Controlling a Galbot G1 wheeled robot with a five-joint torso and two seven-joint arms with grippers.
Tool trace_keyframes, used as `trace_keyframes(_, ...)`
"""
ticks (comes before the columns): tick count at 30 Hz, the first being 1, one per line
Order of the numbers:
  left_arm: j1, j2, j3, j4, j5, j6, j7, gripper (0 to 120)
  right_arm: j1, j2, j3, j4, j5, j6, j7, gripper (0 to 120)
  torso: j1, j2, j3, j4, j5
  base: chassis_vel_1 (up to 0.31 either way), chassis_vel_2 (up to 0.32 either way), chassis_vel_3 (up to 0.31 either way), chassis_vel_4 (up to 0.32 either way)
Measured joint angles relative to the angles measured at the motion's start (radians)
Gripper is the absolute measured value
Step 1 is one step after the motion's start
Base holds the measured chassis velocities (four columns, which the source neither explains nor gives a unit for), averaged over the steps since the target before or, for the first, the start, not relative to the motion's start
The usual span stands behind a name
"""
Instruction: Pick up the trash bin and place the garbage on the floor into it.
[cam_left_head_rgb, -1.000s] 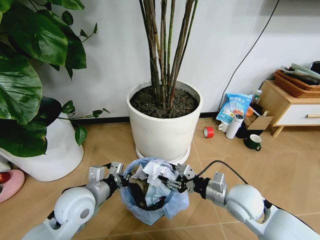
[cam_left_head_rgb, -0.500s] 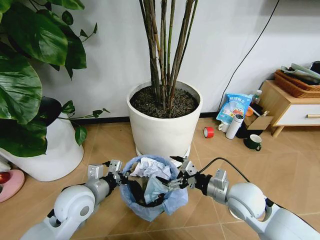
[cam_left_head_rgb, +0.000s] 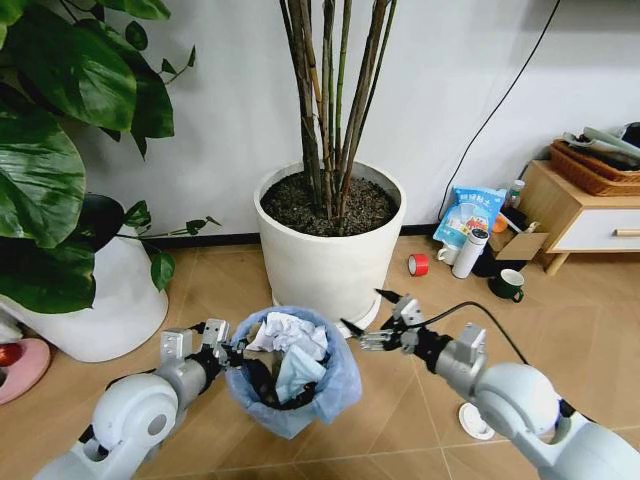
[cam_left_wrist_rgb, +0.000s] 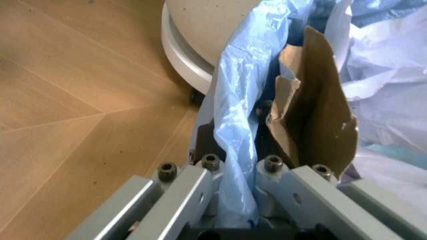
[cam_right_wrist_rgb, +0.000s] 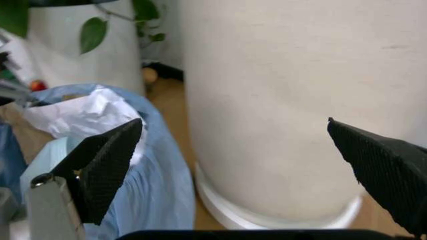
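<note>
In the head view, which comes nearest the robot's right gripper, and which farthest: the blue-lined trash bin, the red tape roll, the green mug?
From the right gripper, open:
1. trash bin, just to its left.
2. red tape roll, farther back.
3. green mug, far right.

My right gripper (cam_left_head_rgb: 367, 318) hangs spread wide in the narrow gap between the trash bin (cam_left_head_rgb: 287, 378) on its left and the big white bamboo pot (cam_left_head_rgb: 330, 245) just beyond. That pot blocks any push farther away. Bare floor lies open to the right, near me. On the left, a second white pot (cam_left_head_rgb: 110, 300) and its leaves crowd the way.
</note>
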Motion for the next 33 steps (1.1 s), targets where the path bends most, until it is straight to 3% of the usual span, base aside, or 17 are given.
trace_keyframes(8,0.004,-0.013,-0.006,0.000,0.010,0.000,0.005,0,-0.178,0.075,0.164,0.041,-0.016,-0.050,0.023,100,0.000,0.000,0.000,0.0005,0.0000,0.000,0.000,0.000,0.000)
trace_keyframes(13,-0.001,-0.016,-0.012,-0.010,0.012,0.000,0.009,0,-0.277,0.154,0.245,-0.101,-0.110,-0.047,0.025,100,0.000,0.000,0.000,0.0002,0.0006,0.000,0.000,0.000,0.000)
trace_keyframes(16,0.000,-0.014,-0.019,-0.023,0.011,0.000,0.012,0,-0.276,0.204,0.265,-0.246,-0.134,-0.038,0.047,100,0.000,0.000,0.000,0.0002,0.0008,0.000,0.000,0.000,0.000)
trace_keyframes(25,0.009,-0.019,-0.018,-0.046,0.012,0.000,0.012,0,-0.219,0.247,0.288,-0.497,-0.128,-0.049,0.098,100,0.000,0.000,0.000,0.0003,0.0006,0.000,0.000,0.000,0.000)
trace_keyframes(33,0.017,-0.021,-0.015,-0.054,0.014,-0.001,0.011,0,-0.168,0.274,0.299,-0.639,-0.130,-0.087,0.125,100,0.000,0.000,0.000,0.0003,0.0004,0.000,0.000,0.000,0.000)
